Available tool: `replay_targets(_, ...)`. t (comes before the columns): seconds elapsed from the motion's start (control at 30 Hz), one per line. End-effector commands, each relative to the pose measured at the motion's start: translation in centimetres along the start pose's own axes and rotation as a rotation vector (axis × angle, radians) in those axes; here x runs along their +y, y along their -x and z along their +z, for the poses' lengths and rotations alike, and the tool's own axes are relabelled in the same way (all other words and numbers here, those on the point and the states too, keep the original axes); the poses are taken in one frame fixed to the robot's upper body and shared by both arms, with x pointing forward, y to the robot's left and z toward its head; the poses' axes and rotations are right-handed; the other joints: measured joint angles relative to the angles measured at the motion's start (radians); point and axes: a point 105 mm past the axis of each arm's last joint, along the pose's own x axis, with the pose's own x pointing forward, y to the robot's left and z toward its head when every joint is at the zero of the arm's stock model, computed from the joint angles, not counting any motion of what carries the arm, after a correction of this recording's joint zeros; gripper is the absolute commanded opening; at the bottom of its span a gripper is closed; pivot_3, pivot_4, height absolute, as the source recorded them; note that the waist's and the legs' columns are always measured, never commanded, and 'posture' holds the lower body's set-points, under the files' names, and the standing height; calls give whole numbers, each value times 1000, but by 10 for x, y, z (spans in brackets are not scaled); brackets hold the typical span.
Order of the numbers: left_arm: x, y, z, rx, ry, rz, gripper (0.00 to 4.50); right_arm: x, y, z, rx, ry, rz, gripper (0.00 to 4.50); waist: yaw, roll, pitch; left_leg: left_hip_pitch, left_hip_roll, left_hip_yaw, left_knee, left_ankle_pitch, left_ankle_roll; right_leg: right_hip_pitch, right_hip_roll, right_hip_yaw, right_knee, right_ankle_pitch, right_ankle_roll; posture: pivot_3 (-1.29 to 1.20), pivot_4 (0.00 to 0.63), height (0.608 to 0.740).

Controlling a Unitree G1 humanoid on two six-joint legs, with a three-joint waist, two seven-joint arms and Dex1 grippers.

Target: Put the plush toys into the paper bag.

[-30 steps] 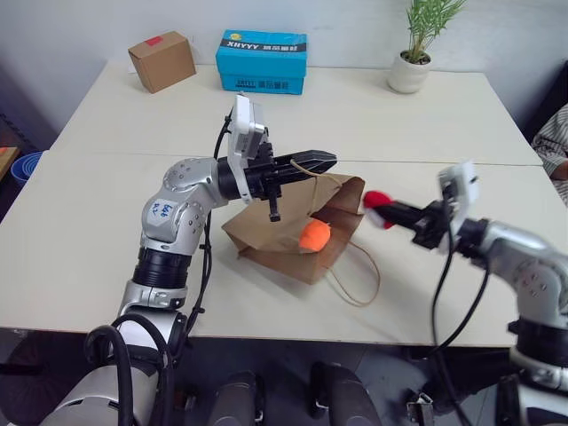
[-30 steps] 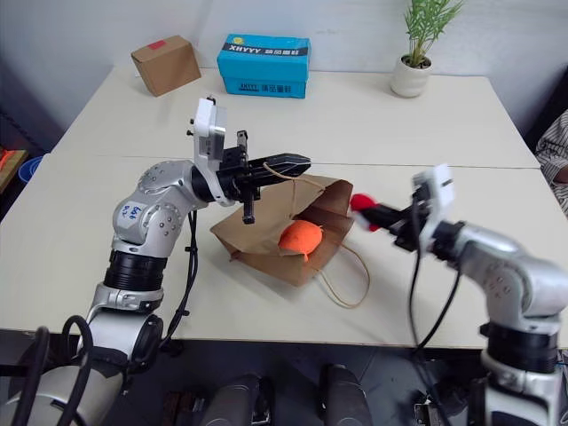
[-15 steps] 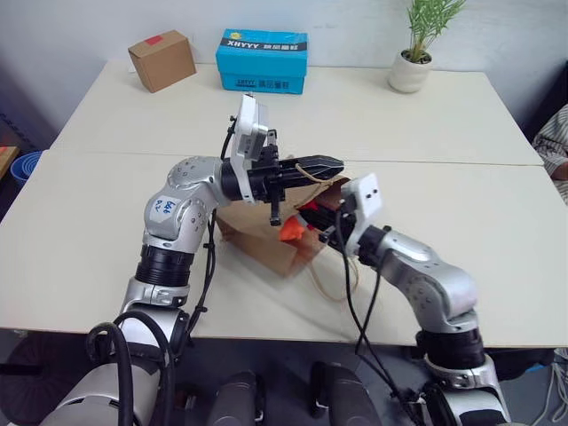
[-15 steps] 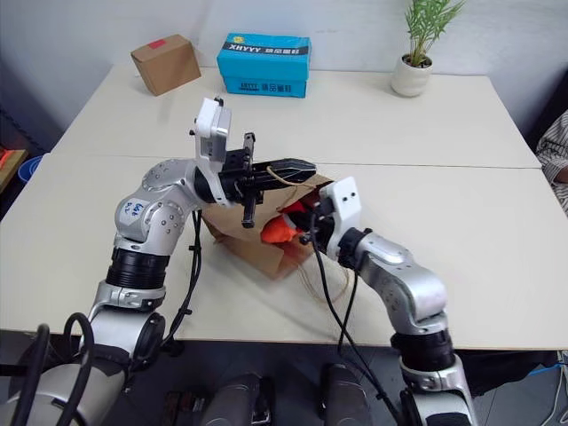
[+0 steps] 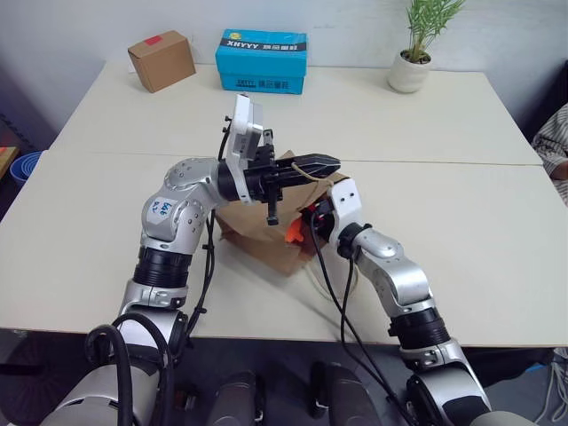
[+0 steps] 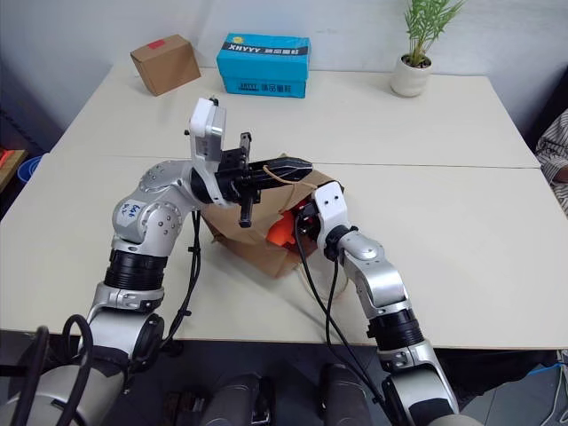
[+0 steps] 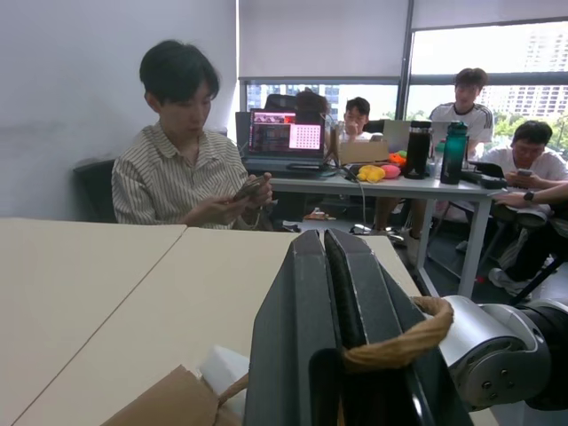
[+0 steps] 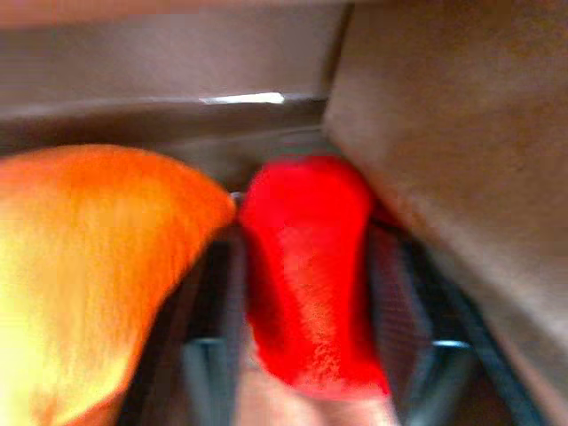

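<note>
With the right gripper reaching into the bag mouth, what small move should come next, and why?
Probably finish opening the right gripper so the red plush toy drops. It sits between the fingers inside the paper bag, beside the orange plush toy. The left gripper, shut on the twine handle, holds the mouth up.

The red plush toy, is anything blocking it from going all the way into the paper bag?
Nothing visible blocks it. The red plush toy sits between the right claw's fingers, already inside the paper bag, beside the orange plush toy. The left claw holds the bag's twine handle up.
</note>
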Motion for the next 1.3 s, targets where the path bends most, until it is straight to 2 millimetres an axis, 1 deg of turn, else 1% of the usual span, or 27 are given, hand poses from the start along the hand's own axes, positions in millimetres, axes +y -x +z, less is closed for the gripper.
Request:
replay_targets(0.03,0,2,13,-35,-51,18,0,7,32,21,-13,-56,139,3245,3,0,0,0,0,0,0,0,0,0,0,0,0,0,0,0,150,740)
replay_targets(0.13,1,3,12,-36,-53,30,0,6,52,28,16,-107,199,4311,2,0,0,-2,0,-1,0,-1,1,0,-1,-1,-1,0,0,0,150,740)
replay_targets(0.17,2,4,12,-36,-52,32,0,5,61,30,29,-131,232,4445,2,0,0,-2,0,-1,0,-1,1,0,-1,-1,-1,0,0,0,150,740)
replay_targets(0.23,2,5,12,-38,-50,34,0,5,78,32,66,-181,305,4445,2,0,0,-2,0,-1,0,-1,1,0,-1,-1,-1,0,0,0,150,740)
replay_targets(0.27,1,5,11,-35,-49,31,0,1,87,30,92,-221,324,4445,3,0,0,-2,0,-1,0,-1,1,0,-1,-2,-1,0,0,0,150,740)
replay_targets(0.33,1,4,11,-32,-48,27,0,-9,98,27,129,-274,323,4445,3,0,0,-2,0,-1,0,-1,1,0,-1,-2,-2,0,0,0,150,740)
replay_targets(0.4,0,4,10,-29,-46,23,0,-24,106,10,218,-261,280,4445,4,0,0,-2,0,-1,0,-1,2,0,-1,-2,-2,0,0,0,150,740)
replay_targets(0.47,-1,3,10,-29,-43,18,0,-36,108,-5,284,-271,243,4445,4,0,0,-1,0,0,0,-1,2,0,-1,-1,-2,0,0,0,150,740)
replay_targets(0.5,-2,3,10,-27,-43,15,0,-39,106,-10,304,-275,237,4445,3,0,0,-1,0,0,0,-1,2,0,-1,-1,-2,0,0,0,150,740)
replay_targets(0.57,-3,4,9,-24,-42,15,0,-40,100,-19,344,-290,236,4445,0,0,0,-1,0,0,0,-1,2,0,-1,-1,-2,0,0,0,150,740)
replay_targets(0.63,-3,4,9,-21,-43,17,0,-36,95,-26,366,-309,262,4445,-1,0,0,-1,0,1,0,-1,1,-1,0,-1,-1,0,0,0,150,740)
replay_targets(0.73,-3,3,9,-25,-44,21,0,-25,90,-29,377,-346,339,3834,2,0,0,0,1,2,0,-1,1,0,0,-2,-1,0,0,0,150,740)
replay_targets(0.8,-2,2,9,-28,-44,23,0,-18,87,-27,362,-366,375,3175,3,0,0,0,1,2,0,-1,1,0,-1,-2,-1,0,0,0,150,740)
replay_targets(0.83,-2,2,9,-29,-45,23,0,-15,85,-25,346,-383,394,2781,3,0,0,0,1,2,0,-1,1,0,-1,-1,-1,0,0,0,150,740)
replay_targets(0.87,-2,1,9,-32,-44,25,0,-12,85,-20,323,-412,411,2485,3,0,0,0,1,2,0,-1,1,0,-1,-2,-1,0,0,0,150,740)
replay_targets(0.97,-1,1,8,-33,-44,26,0,-5,93,-8,281,-482,465,1305,6,0,0,0,0,2,0,-1,1,0,-1,-2,-1,0,0,0,150,740)
replay_targets(1.07,2,1,7,-33,-46,31,0,-4,108,4,235,-517,498,224,16,0,0,-1,0,1,0,-1,2,0,-1,-1,-1,0,0,0,150,740)
replay_targets(1.1,3,1,7,-34,-48,33,0,-3,113,11,204,-533,511,32,18,0,0,-1,0,1,0,-1,2,0,-2,-1,-2,0,0,0,150,740)
replay_targets(1.17,8,1,7,-43,-53,47,0,-2,129,34,81,-589,549,32,24,0,0,-1,0,0,0,-1,2,0,-2,-1,-2,0,0,0,150,740)
replay_targets(1.23,13,1,8,-52,-62,65,0,-2,145,52,-9,-616,567,32,27,0,0,-1,0,0,0,-1,2,0,-2,-1,-2,0,0,0,150,740)
replay_targets(1.3,22,0,8,-55,-85,98,0,-6,160,70,-98,-613,543,32,28,-1,0,-1,0,0,0,-1,2,1,-2,-1,-2,0,0,0,150,740)
